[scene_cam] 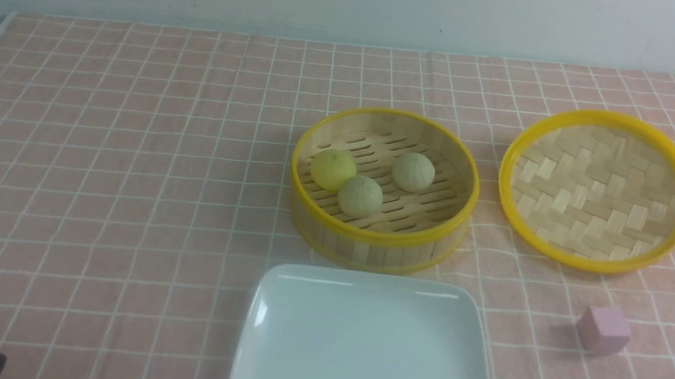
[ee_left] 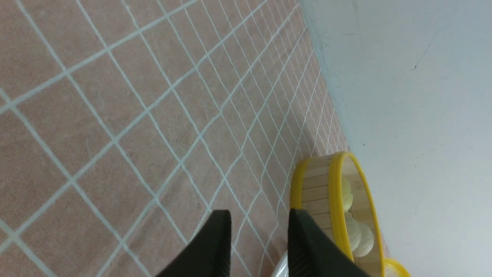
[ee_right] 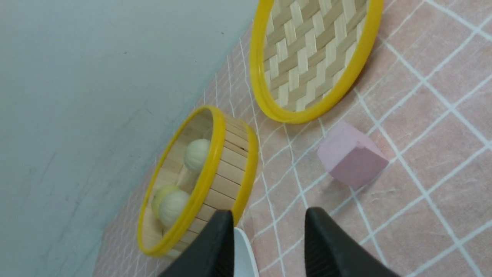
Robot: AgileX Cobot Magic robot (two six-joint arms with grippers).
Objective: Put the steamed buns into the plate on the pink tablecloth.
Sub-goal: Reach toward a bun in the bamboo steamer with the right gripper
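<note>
Resting in a round yellow-rimmed bamboo steamer basket (scene_cam: 379,243), three steamed buns, a yellow one (scene_cam: 333,169) and two pale beige-green ones (scene_cam: 360,197) (scene_cam: 413,173), appear in my front view, the yellow bun at left, one pale bun nearer and the other to the right. The white squarish plate (scene_cam: 365,347) lies bare on the near side of the basket, on the pink tablecloth (scene_cam: 126,194) covering the surface. A woven bamboo lid (scene_cam: 599,190) lies to the basket's right, with a small pink cube (scene_cam: 604,330) on the near side of the lid.

In my left wrist view, the left tool (ee_left: 259,213) stands open above the cloth, its fingers apart and nothing between them; the basket with its buns is beyond.

In my right wrist view, the right tool (ee_right: 271,211) also stands open and holds nothing, with the cube, lid and basket beyond its tips.
</note>
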